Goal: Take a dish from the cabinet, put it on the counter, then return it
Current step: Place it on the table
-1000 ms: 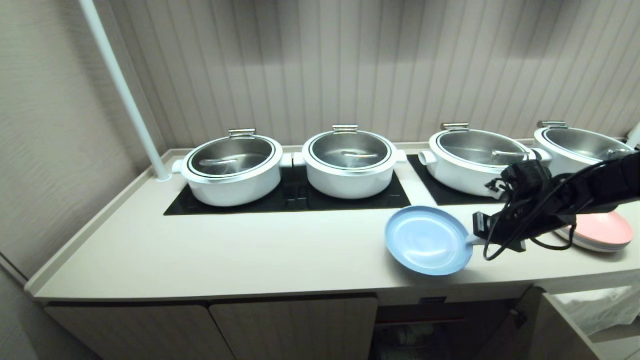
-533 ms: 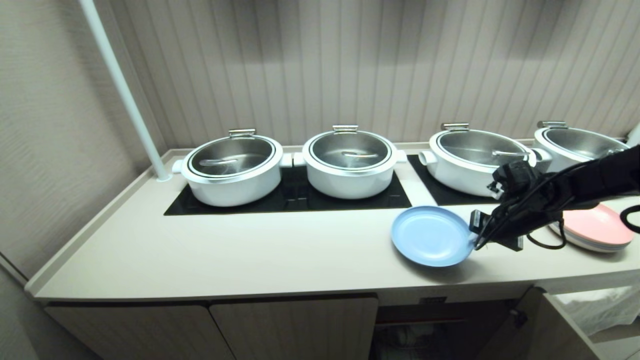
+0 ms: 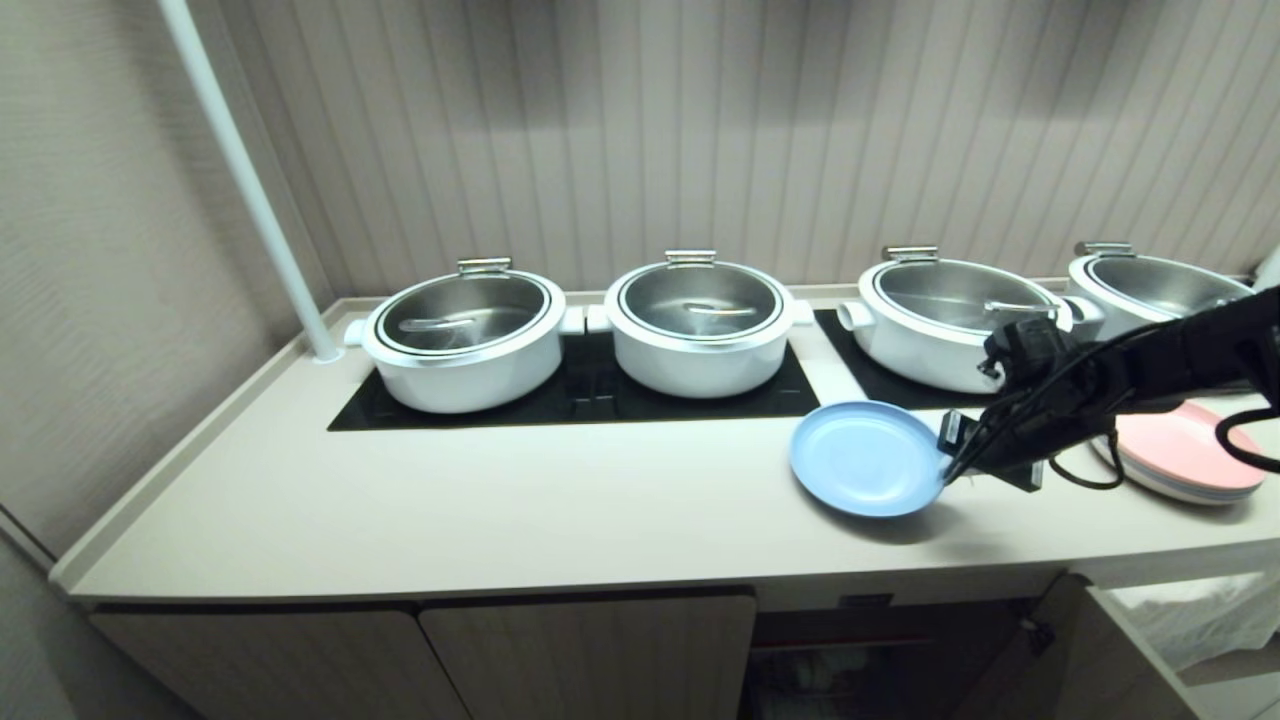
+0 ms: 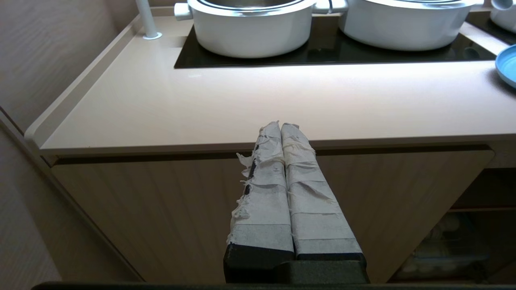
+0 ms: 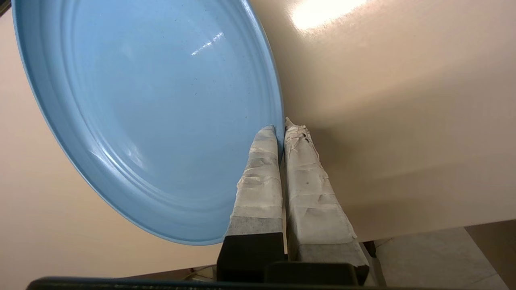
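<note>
Gripping: the right gripper (image 3: 948,472) clenches the right-hand rim of the dish (image 3: 866,458), one taped finger (image 5: 260,173) above the rim, the other below.
Dish look: round, shallow, matte light blue, with a low raised rim, faint concentric rings and a soft glare on its face.
Dish place: lower right of the head view, low over the counter (image 3: 500,500), in front of the black cooktop (image 3: 590,395); whether it touches the counter cannot be told.
Neighbours: stacked plates (image 3: 1185,458), pink on top, further right; white pots (image 3: 700,325) behind.
Left gripper (image 4: 281,129): fingers pressed together, empty, before the cabinet (image 4: 169,209).
</note>
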